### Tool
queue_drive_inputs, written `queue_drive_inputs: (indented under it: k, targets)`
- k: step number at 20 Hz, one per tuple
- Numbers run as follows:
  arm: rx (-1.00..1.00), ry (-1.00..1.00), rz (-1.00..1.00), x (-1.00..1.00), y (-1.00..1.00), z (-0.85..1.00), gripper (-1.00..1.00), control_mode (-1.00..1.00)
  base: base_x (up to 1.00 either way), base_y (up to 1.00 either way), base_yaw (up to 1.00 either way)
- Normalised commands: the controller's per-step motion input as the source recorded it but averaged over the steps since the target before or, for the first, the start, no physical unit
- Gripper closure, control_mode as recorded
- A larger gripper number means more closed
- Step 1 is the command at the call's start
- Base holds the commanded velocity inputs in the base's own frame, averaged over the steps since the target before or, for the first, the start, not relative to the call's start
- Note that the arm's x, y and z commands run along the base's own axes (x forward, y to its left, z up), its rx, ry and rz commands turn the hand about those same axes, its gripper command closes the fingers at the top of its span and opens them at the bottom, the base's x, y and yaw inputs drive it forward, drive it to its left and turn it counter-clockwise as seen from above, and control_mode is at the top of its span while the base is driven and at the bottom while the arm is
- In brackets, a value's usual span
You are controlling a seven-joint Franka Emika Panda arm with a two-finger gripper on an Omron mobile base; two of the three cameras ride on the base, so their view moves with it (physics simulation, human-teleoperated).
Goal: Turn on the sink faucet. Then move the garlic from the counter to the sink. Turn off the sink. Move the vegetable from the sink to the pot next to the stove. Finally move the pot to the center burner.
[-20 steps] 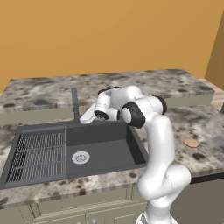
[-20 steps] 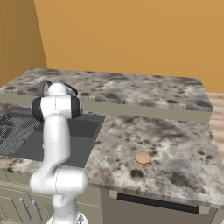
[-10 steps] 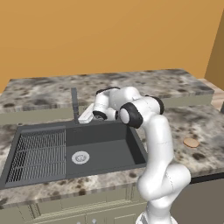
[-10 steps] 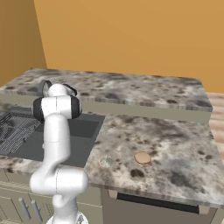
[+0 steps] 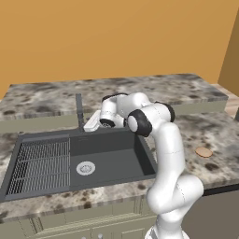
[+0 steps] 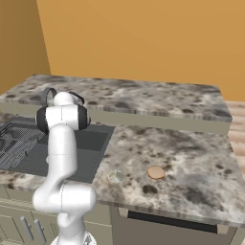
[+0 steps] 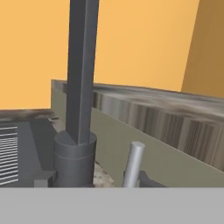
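Compared with a second ago, the arm has barely moved; the pincer [image 5: 92,123] sits at the faucet [image 5: 79,110] base, at twelve o'clock of the sink [image 5: 112,154]. Whether its jaws are apart I cannot tell. The lever [image 7: 132,164] stands close ahead, so switching on seems imminent.

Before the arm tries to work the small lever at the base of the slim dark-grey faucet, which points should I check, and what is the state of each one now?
1. Gripper close to the base of the slim dark-grey upright faucet: ok, the left base view shows it beside the base.
2. Small silver side lever ahead of the hand: ok, it stands beside the round faucet base in the hand view.
3. Jaws around the lever: cannot tell, the fingertips are not visible.
4. Water running: not ok, no stream is seen over the dark-grey rectangular sink.
5. Basin free for the garlic: ok, only the wire grid rack and round silver drain are there.
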Motion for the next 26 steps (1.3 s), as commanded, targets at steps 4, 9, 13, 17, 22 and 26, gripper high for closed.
queue_drive_inputs:
  k: [4,9,13,17,22,26]
  targets:
    - [0.00,0.02,0.00,0.00,0.06,-0.02,1.00,-1.00,0.00,0.00,0.00]
    - [0.00,-0.02,-0.01,0.00,0.00,0.01,1.00,-1.00,0.00,0.00,0.00]
    - [0.00,-0.08,-0.06,-0.01,-0.02,0.10,1.00,-1.00,0.00,0.00,0.00]
    - [0.00,-0.08,-0.06,-0.01,-0.20,0.11,1.00,-1.00,0.00,0.00,0.00]
    - [0.00,-0.04,-0.01,0.00,-0.34,0.04,1.00,-1.00,0.00,0.00,0.00]
    - [0.00,0.00,-0.10,0.12,-0.01,0.03,1.00,-1.00,0.00,0.00,0.00]
